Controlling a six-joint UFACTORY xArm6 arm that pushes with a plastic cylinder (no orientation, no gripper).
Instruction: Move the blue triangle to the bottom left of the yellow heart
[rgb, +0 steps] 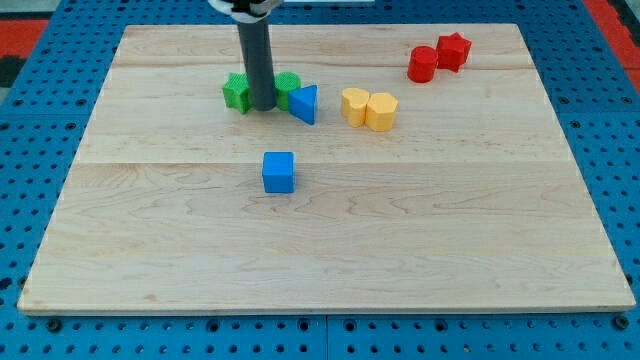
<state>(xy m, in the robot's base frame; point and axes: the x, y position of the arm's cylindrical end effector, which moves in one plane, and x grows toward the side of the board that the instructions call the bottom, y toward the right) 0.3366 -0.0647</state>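
Note:
The blue triangle (305, 103) lies in the upper middle of the wooden board (320, 250). The yellow heart (354, 105) lies just to its right, touching a second yellow block (382, 111). My tip (263, 106) is down on the board just left of the blue triangle, between two green blocks: one (237, 91) to the left and one (287, 87) to the right, partly hidden behind the rod.
A blue cube (279, 171) sits below the tip near the board's middle. A red cylinder (422, 64) and a red star (453, 50) sit together at the upper right. Blue pegboard surrounds the board.

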